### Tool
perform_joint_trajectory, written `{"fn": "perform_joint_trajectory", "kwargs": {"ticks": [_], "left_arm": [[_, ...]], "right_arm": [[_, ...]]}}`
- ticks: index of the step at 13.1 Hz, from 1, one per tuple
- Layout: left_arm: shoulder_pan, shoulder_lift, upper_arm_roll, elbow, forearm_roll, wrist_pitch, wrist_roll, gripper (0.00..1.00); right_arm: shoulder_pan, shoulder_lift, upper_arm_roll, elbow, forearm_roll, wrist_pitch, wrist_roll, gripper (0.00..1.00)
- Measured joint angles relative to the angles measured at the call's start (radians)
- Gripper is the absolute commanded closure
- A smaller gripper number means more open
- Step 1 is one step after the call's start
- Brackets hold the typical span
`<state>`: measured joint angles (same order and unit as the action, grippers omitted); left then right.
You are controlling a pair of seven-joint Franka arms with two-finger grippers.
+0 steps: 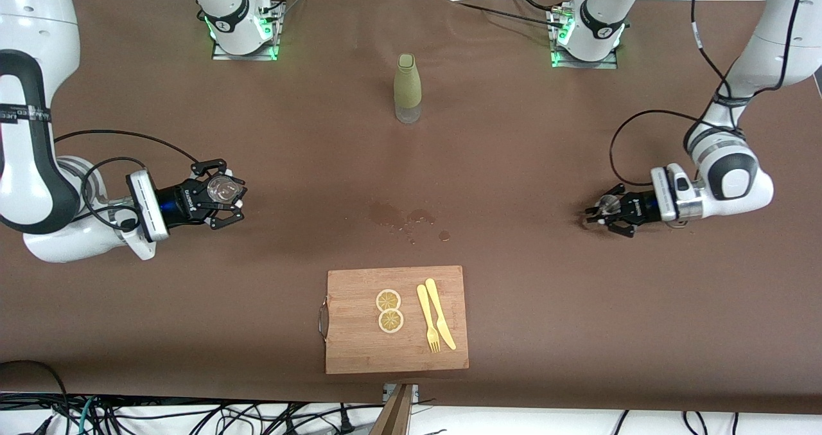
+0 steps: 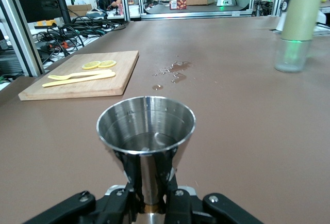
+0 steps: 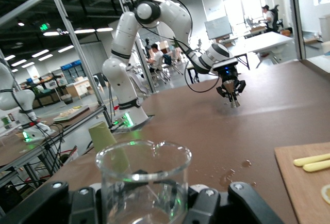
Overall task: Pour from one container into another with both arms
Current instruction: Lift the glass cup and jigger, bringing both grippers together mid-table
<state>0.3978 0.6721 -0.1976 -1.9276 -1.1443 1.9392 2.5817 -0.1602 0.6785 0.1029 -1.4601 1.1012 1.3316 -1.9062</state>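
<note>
My left gripper [image 1: 603, 214] is low over the table at the left arm's end, shut on the narrow waist of an upright steel measuring cup [image 2: 147, 126]. The gripper's fingers [image 2: 126, 175] press on both sides of the waist, and a little liquid glints in the cup's bowl. My right gripper [image 1: 225, 198] is high over the table at the right arm's end, shut on a clear glass beaker [image 1: 221, 189]. In the right wrist view the beaker [image 3: 142, 182] stands upright between the black fingers [image 3: 85, 203]. The two grippers are wide apart.
A green bottle [image 1: 407, 88] with a clear base stands mid-table toward the bases. Wet spots [image 1: 411, 220] lie at the table's middle. Nearer the front camera is a wooden cutting board [image 1: 359, 351] bearing two lemon slices, a yellow fork and a knife.
</note>
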Motion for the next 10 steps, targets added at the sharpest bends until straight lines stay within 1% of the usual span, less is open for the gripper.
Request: {"fn": "perform_joint_trajectory", "kwargs": {"ticks": [2, 4, 7, 10], "left_arm": [[-0.015, 0.0, -0.078, 0.001, -0.034, 0.091, -0.07, 1.0], [-0.032, -0.001, -0.149, 0.001, -0.102, 0.17, -0.107, 1.0], [-0.098, 0.0, -0.219, 0.0, -0.25, 0.312, -0.123, 1.0], [-0.185, 0.0, -0.258, 0.001, -0.399, 0.448, -0.123, 1.0]], "right_arm": [[0.021, -0.026, 0.001, 0.0, -0.016, 0.062, 0.036, 1.0], [0.056, -0.037, 0.003, 0.0, -0.018, 0.138, 0.07, 1.0], [0.125, -0.051, 0.006, 0.0, -0.018, 0.264, 0.138, 1.0], [0.191, -0.061, 0.012, 0.0, -0.017, 0.415, 0.163, 1.0]]}}
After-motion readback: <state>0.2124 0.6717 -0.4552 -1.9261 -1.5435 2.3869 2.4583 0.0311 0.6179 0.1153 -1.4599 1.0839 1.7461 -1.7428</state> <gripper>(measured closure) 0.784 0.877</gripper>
